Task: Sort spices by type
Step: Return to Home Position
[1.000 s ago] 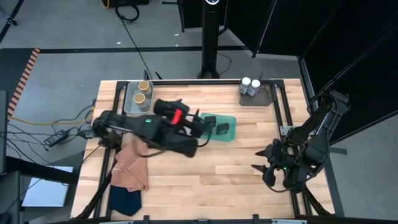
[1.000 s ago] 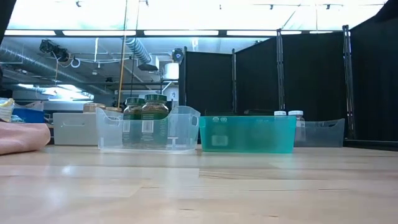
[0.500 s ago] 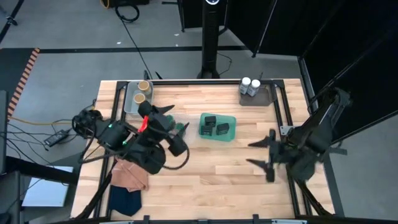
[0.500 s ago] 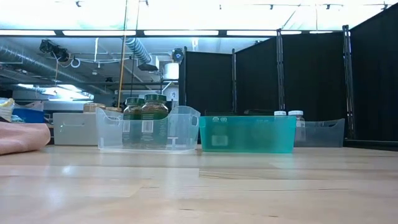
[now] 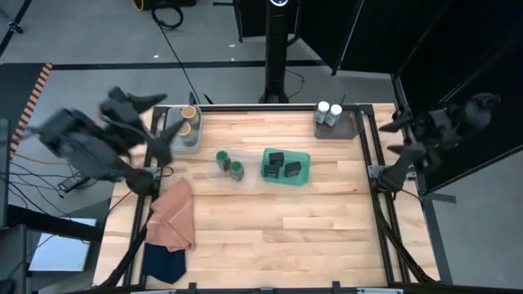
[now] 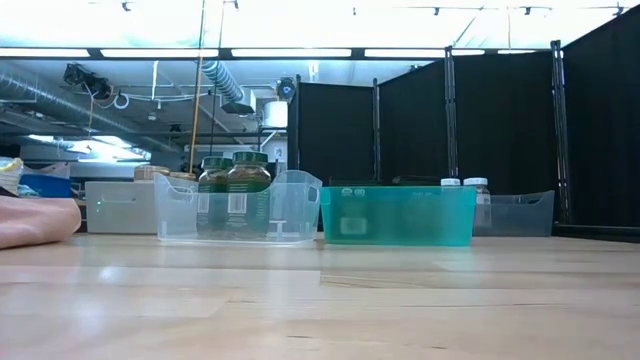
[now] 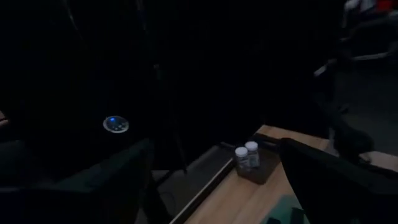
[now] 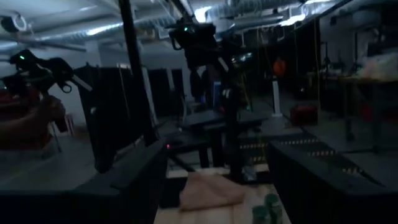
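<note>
Two green-lidded spice jars stand in a clear tray mid-table. Beside it, dark tins lie in a teal tray. Tan-lidded jars sit in a grey tray at the far left, and white-lidded jars in a grey tray at the far right. My left gripper hangs open and high over the table's far left corner; its wrist view shows the fingers wide apart. My right gripper is open beyond the table's right edge, nothing between its fingers.
A folded orange cloth and a navy cloth lie at the near left. A black stand rises behind the far edge, with dark curtains at the right. Bare wood spans the near half of the table.
My left gripper has swung up and away from the table's middle toward the far left corner, uncovering the green-lidded jars. My right gripper has risen from the near right of the table, tipped up to about level, and gone out past the right edge. The jars and trays stayed put.
</note>
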`<state>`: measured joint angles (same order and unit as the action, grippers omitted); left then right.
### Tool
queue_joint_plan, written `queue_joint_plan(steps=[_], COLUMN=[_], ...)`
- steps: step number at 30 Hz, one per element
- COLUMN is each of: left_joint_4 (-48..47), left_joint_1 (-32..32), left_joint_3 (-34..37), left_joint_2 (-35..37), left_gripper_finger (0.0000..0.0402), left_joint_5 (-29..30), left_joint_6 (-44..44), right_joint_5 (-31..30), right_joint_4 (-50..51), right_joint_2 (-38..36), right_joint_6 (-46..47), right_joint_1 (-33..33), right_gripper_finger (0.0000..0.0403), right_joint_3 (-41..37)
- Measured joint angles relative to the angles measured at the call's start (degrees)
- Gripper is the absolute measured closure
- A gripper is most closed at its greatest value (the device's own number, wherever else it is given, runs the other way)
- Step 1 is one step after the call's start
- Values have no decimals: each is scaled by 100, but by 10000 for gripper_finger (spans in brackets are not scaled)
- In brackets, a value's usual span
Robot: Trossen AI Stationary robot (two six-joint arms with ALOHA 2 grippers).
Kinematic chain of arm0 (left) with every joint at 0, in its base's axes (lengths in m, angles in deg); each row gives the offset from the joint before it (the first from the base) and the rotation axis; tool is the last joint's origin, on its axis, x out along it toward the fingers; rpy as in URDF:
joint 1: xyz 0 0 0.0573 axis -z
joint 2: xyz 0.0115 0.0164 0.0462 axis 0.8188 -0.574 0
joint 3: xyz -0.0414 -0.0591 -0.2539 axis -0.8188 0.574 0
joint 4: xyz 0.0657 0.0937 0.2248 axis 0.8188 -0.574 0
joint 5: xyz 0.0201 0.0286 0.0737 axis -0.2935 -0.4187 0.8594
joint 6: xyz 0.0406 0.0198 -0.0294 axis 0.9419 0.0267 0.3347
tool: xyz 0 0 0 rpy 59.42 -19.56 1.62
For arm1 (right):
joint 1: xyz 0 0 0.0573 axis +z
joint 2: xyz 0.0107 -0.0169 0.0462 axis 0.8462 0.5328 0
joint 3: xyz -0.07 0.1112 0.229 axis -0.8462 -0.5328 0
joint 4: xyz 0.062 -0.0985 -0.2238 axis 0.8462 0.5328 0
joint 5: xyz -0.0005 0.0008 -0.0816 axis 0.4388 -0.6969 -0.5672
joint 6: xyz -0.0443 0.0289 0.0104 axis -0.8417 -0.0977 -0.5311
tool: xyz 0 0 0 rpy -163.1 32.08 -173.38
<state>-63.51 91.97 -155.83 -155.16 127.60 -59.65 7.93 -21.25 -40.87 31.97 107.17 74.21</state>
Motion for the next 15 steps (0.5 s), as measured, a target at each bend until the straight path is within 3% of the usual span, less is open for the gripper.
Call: queue_joint_plan(steps=[8,11,15], left_joint_4=[-13,-8,-21], left_joint_1=[548,748,1023], left_joint_3=[350,967,2342], left_joint_2=[872,1364,2309], left_gripper_finger=[48,48,48], left_joint_5=[-268,-213,422], left_joint_6=[369,62,-889], right_joint_5=[-41,-39,-41], right_joint_4=[385,446,533], right_joint_2=[-595,-798,-989], right_joint_6=[-221,-218,-247], right_joint_1=[0,0,0], right_gripper_finger=[123,125,124], right_joint_3=[-11,-11,-11])
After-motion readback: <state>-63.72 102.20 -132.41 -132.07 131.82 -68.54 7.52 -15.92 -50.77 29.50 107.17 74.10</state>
